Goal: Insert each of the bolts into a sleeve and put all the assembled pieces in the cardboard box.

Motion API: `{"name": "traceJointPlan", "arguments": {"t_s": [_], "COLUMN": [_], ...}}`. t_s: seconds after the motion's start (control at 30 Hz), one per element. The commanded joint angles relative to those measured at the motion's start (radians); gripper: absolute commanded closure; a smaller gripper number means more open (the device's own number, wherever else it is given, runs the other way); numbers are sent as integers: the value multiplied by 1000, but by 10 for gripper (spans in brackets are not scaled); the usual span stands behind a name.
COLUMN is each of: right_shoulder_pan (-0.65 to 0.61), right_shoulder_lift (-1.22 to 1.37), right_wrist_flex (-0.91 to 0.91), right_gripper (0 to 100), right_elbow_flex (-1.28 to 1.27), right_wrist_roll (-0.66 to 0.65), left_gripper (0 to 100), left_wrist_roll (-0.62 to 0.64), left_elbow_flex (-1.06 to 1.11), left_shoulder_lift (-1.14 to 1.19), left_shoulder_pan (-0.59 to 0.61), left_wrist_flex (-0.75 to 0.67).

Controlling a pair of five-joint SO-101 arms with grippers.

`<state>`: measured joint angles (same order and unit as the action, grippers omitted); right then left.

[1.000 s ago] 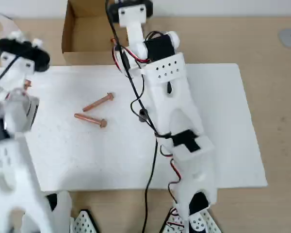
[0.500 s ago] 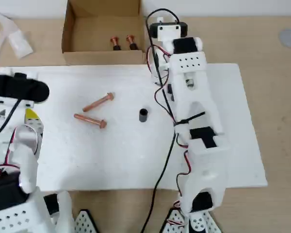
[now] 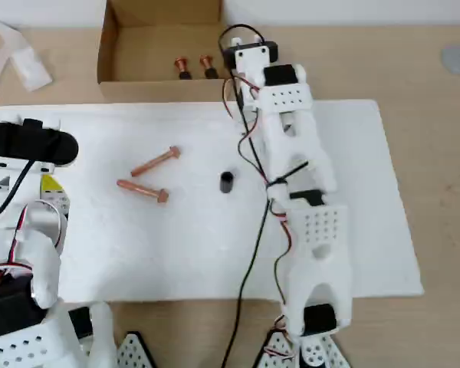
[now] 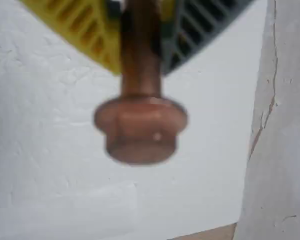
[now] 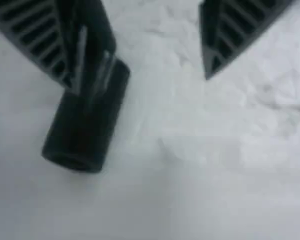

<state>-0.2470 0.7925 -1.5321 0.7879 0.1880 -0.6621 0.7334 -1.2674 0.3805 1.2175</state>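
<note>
**Sleeve to be centred first**

A bolt (image 4: 140,125) was clamped in the left gripper (image 4: 140,65). The right gripper (image 5: 140,75) was spread wide, just beside a sleeve (image 5: 82,125) on the foam (image 5: 215,175). Centring was judged necessary before closing.

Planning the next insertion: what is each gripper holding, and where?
Left gripper: a bolt, clamped by its shank, head sticking out. Right gripper: open, nothing held; a black sleeve lies by one finger.
</note>
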Motion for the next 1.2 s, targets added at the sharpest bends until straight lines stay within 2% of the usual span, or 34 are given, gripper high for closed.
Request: {"name": "traceJointPlan", "arguments": {"t_s": [0.0, 0.4, 0.8, 1.17], "right_shoulder_pan": [24, 61, 61, 61], "right_shoulder_lift": [44, 143, 145, 160], "right_wrist_flex": [-60, -215, -227, -209], "right_gripper": [832, 832, 832, 832], "right_elbow_flex": [154, 449, 280, 265], "right_wrist_roll": [-8, -12, -14, -15], "left_gripper": [991, 991, 991, 991], "left_wrist_roll": [5, 5, 5, 3], "left_elbow_flex": [-6, -6, -11, -14], "left_shoulder_lift": [-10, -10, -12, -12], "left_shoulder_pan": [-8, -9, -6, -6], "left_wrist_flex": [-23, -21, -20, 14]}}
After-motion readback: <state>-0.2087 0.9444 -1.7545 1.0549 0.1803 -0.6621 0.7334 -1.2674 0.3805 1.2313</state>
